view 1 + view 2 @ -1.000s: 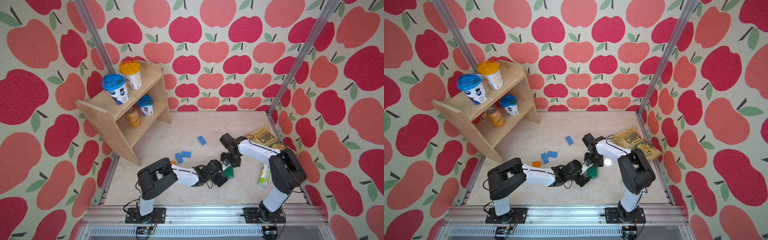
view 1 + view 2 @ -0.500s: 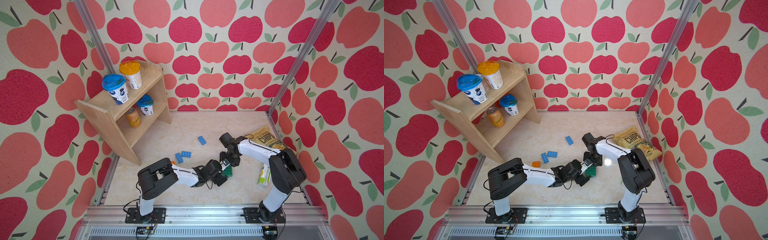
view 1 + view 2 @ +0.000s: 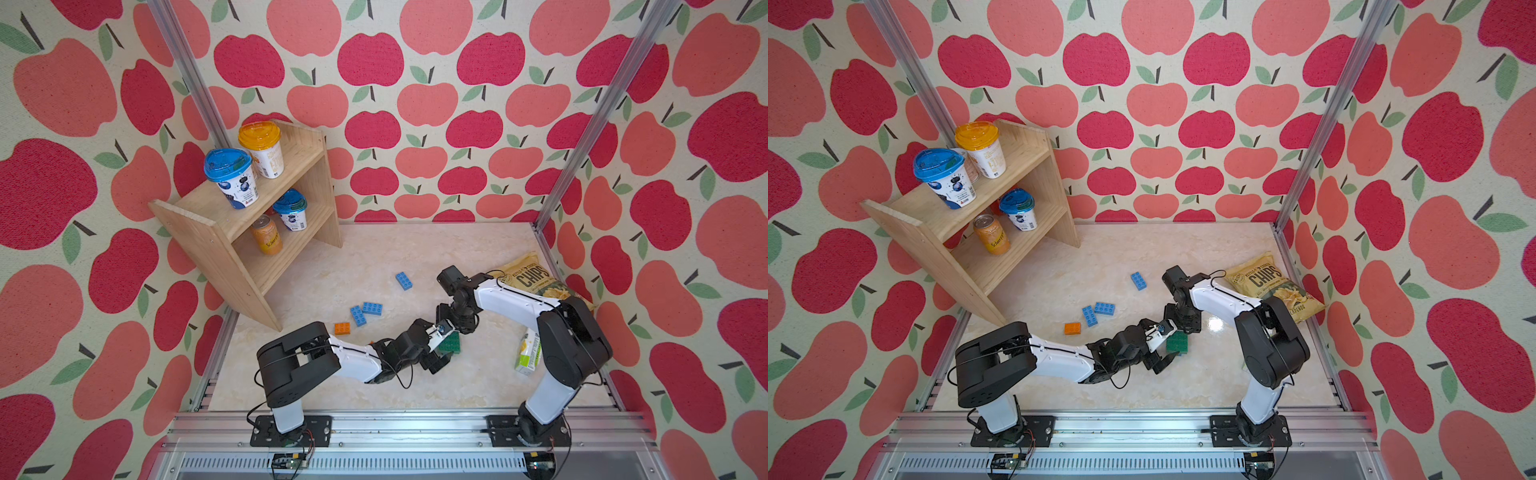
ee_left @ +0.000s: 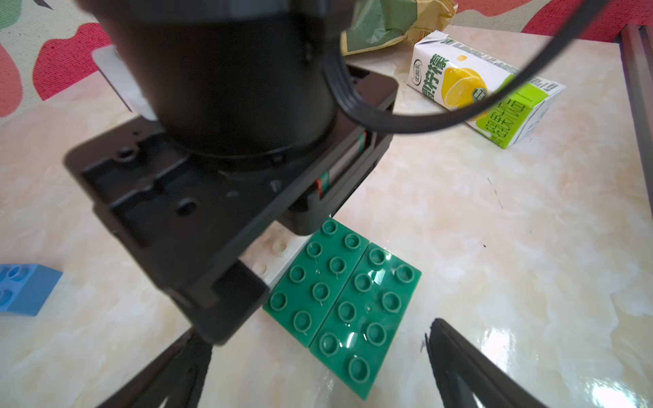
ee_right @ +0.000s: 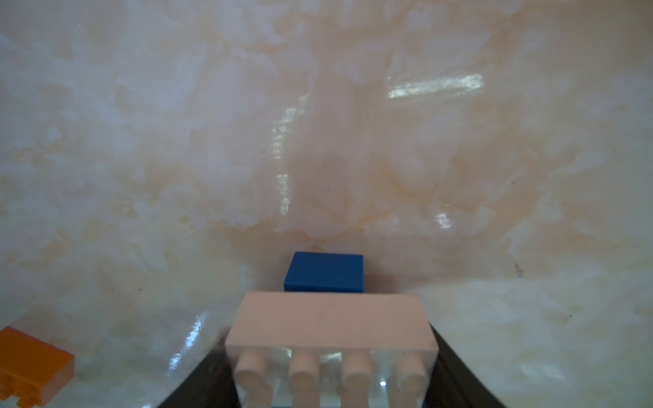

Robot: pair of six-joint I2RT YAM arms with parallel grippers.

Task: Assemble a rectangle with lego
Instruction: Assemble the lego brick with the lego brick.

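1. Loose on the glossy marbled table (image 3: 415, 249) lie one orange studded plastic brick (image 3: 342, 328) and three blue studded bricks (image 3: 372, 308), unused.
2. The left claw (image 4: 312, 332) gapes wide and empty, with a corner of the two shiny green studded bricks (image 4: 339, 300) between its fingers.
3. Barely anything has moved in the last second. The right claw (image 5: 332, 385) still pinches the smooth white studded brick (image 5: 332, 325) against the green pair's edge, so seating looks pending.
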